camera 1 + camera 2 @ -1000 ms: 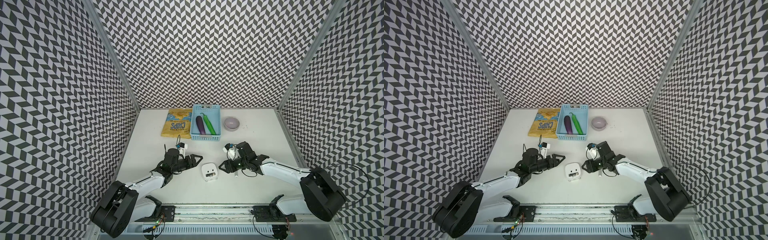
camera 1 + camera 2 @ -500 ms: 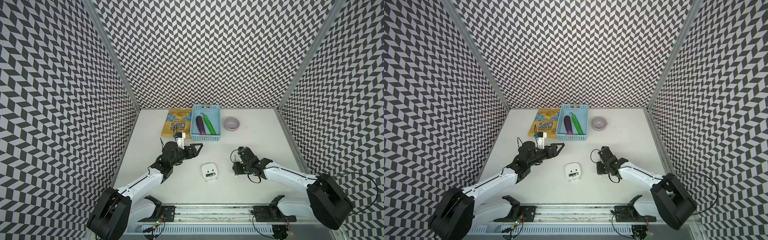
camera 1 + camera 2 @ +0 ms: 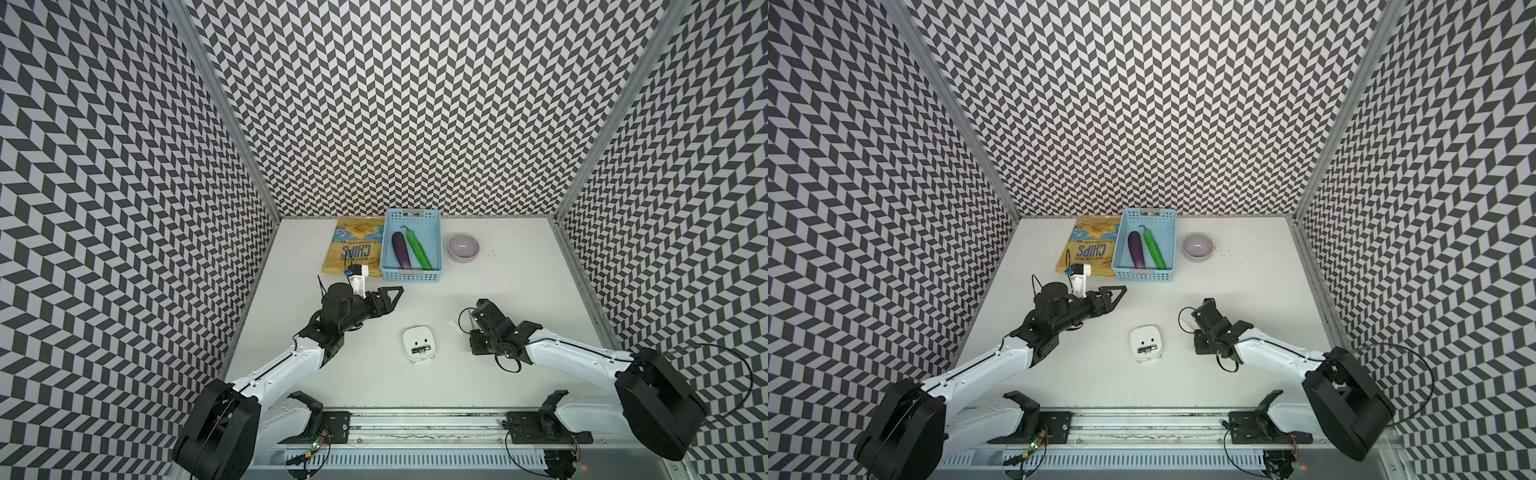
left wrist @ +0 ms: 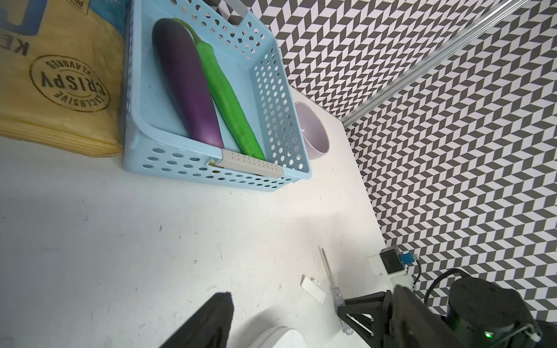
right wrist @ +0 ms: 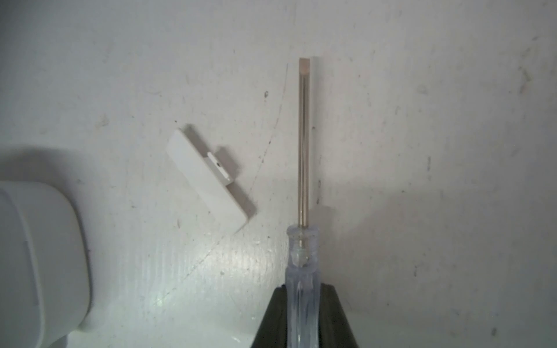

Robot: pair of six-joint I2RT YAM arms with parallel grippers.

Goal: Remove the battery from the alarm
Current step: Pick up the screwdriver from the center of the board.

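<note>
Over the table (image 3: pixel 498 395) at left, left gripper (image 3: pixel 392 299): raised, jaws spread wide and empty. It sits back-left of the alarm and apart from it.
Centre, alarm (image 3: pixel 419 350): face down with its white back up and the slot uncovered.
Battery (image 3: pixel 419 352): seated in the slot, its long axis running left to right, roughly along the table's front edge.
Cover (image 5: pixel 208 177): loose on the table between alarm and screwdriver, touching neither.
Screwdriver (image 5: pixel 303 144): flat on the table just right of the alarm. The shaft points toward the back, crosswise to the battery's axis.
Right gripper (image 5: pixel 304 301): low, with its jaws closed snugly on the clear handle.
Key relation: the battery lies left of the tool, and the right arm is the nearer. The tip likely has to swing left and dip to one battery end to lever it out.
</note>
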